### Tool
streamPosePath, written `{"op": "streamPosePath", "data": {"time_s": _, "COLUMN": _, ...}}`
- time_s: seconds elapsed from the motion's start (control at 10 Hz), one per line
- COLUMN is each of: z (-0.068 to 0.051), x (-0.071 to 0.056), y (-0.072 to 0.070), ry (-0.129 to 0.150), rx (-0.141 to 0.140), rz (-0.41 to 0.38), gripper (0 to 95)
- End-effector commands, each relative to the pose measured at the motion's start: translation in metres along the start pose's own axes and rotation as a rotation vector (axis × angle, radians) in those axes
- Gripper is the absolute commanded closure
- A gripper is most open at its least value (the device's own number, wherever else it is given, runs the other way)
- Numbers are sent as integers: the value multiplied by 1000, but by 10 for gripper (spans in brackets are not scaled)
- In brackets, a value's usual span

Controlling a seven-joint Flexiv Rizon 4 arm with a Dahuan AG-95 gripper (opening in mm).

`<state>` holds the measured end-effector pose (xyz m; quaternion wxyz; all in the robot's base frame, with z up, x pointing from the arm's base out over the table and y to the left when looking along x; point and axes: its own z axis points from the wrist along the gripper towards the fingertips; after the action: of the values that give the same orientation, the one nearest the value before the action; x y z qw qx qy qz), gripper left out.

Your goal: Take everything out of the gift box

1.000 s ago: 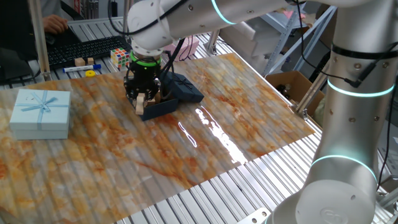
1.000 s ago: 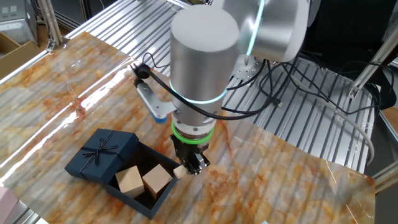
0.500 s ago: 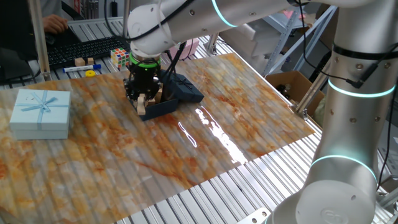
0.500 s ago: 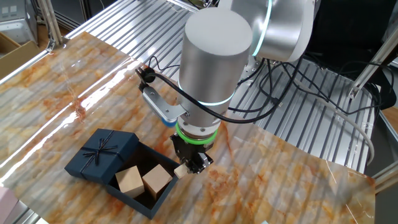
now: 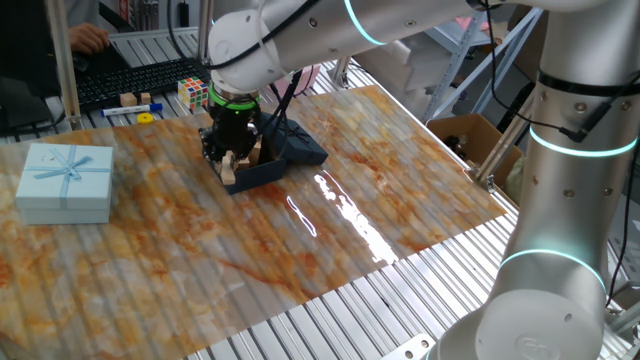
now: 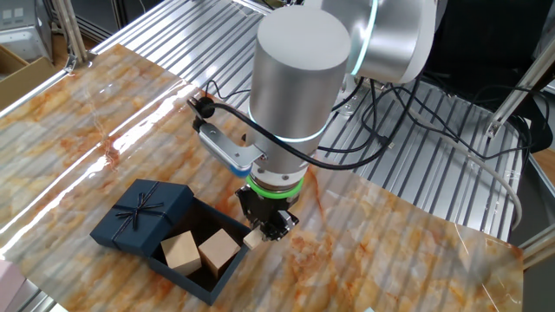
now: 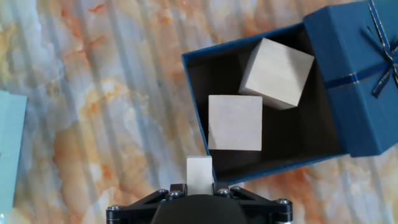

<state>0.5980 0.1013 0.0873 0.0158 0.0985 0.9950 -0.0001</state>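
The navy gift box (image 7: 198,112) lies open on the marbled table, with its bow lid (image 7: 360,74) leaning on its far side. Two pale wooden cubes (image 7: 235,122) (image 7: 277,73) sit inside; they also show in the other fixed view (image 6: 218,251) (image 6: 180,252). My gripper (image 7: 199,180) is shut on a thin small wooden slab (image 7: 199,172) and holds it over the box's near wall. The slab shows under the fingers in the other fixed view (image 6: 252,237). In one fixed view the gripper (image 5: 231,165) hangs at the box's (image 5: 262,172) front corner.
A light blue ribboned box (image 5: 66,180) stands at the table's left; its corner shows in the hand view (image 7: 9,149). A multicoloured puzzle cube (image 5: 193,92), small blocks and a keyboard lie behind the table. A cardboard carton (image 5: 465,135) stands at the right.
The arm's upper joints have turned slightly; the gripper with the slab has stayed almost in place at the box's edge. The cubes and lid have not moved.
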Motion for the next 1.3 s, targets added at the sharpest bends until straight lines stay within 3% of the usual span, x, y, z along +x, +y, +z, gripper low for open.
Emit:
{"op": "streamPosePath", "data": {"time_s": 0.1, "z": 0, "x": 0, "y": 0, "ry": 10, "rx": -4, "rz": -25, "gripper": 950}}
{"op": "streamPosePath", "data": {"time_s": 0.2, "z": 0, "x": 0, "y": 0, "ry": 7, "rx": -2, "rz": -27, "gripper": 950}}
{"op": "streamPosePath", "data": {"time_s": 0.5, "z": 0, "x": 0, "y": 0, "ry": 30, "rx": -35, "rz": -23, "gripper": 950}}
{"op": "streamPosePath", "data": {"time_s": 0.7, "z": 1, "x": 2, "y": 5, "ry": 48, "rx": -32, "rz": 11, "gripper": 950}}
{"op": "streamPosePath", "data": {"time_s": 0.9, "z": 7, "x": 5, "y": 26, "ry": 68, "rx": -27, "rz": 21, "gripper": 950}}
{"op": "streamPosePath", "data": {"time_s": 1.0, "z": 10, "x": 6, "y": 43, "ry": 79, "rx": 1, "rz": 30, "gripper": 950}}
{"op": "streamPosePath", "data": {"time_s": 1.3, "z": 23, "x": 0, "y": 74, "ry": 101, "rx": 4, "rz": 59, "gripper": 950}}
